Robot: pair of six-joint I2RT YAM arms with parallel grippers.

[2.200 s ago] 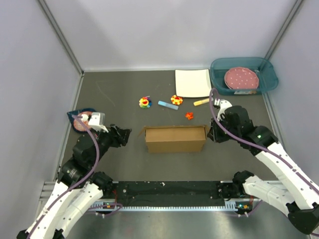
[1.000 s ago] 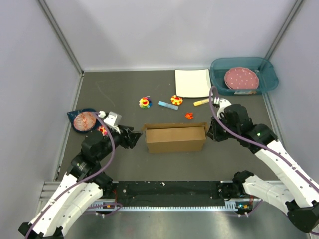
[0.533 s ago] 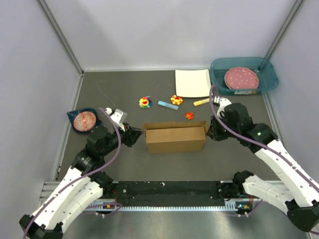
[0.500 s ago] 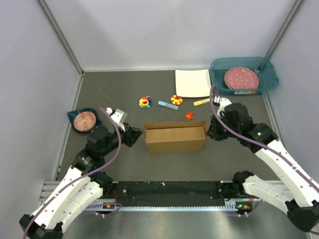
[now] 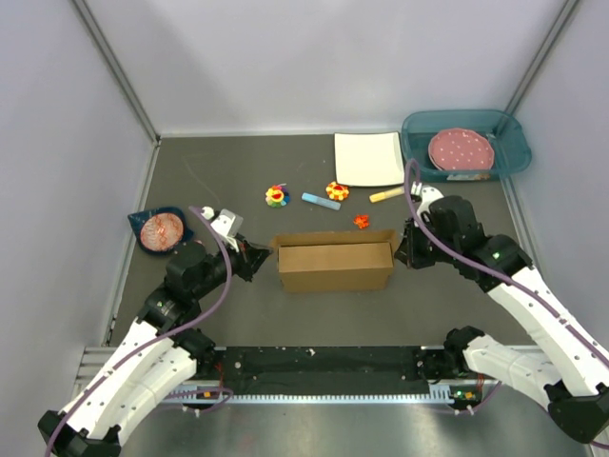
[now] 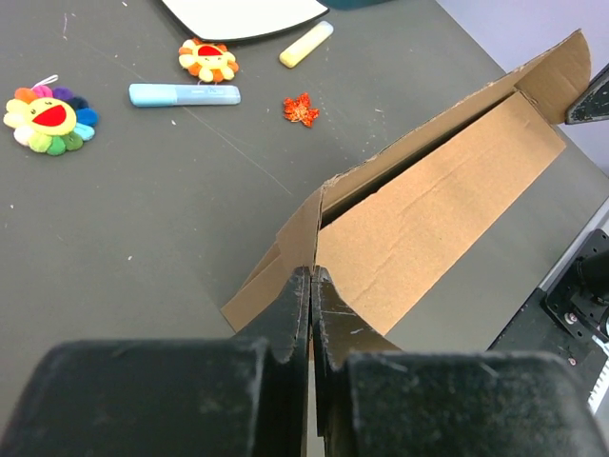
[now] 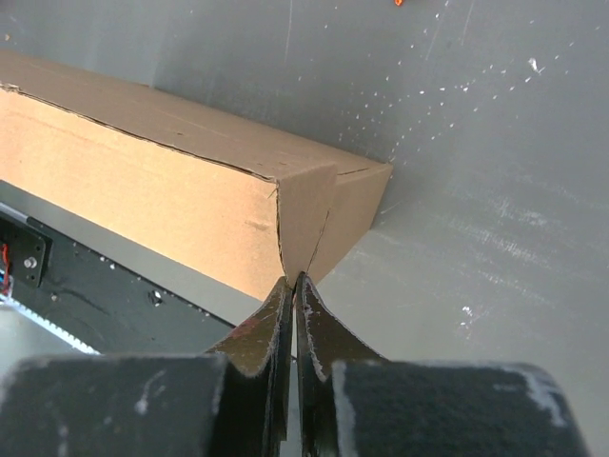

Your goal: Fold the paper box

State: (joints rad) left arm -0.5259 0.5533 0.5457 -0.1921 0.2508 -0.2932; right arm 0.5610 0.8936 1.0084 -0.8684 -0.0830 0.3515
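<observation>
Both the left tool (image 6: 311, 276) and the right tool (image 7: 292, 283) are pinched shut on end flaps of the paper box (image 5: 333, 265), mid counter (image 5: 238, 171), which looks light and stiff, best held by those thin flaps near the folds.

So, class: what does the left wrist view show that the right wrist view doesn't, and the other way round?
Only the left wrist: the cardboard box seen open from above, plus a rainbow flower toy, blue marker, orange leaf and yellow crayon on the table.
Only the right wrist: the outer corner at one end of the cardboard box, and the black rail beside it.
Both: the cardboard box, with the left fingers and right fingers shut on its ends.
</observation>
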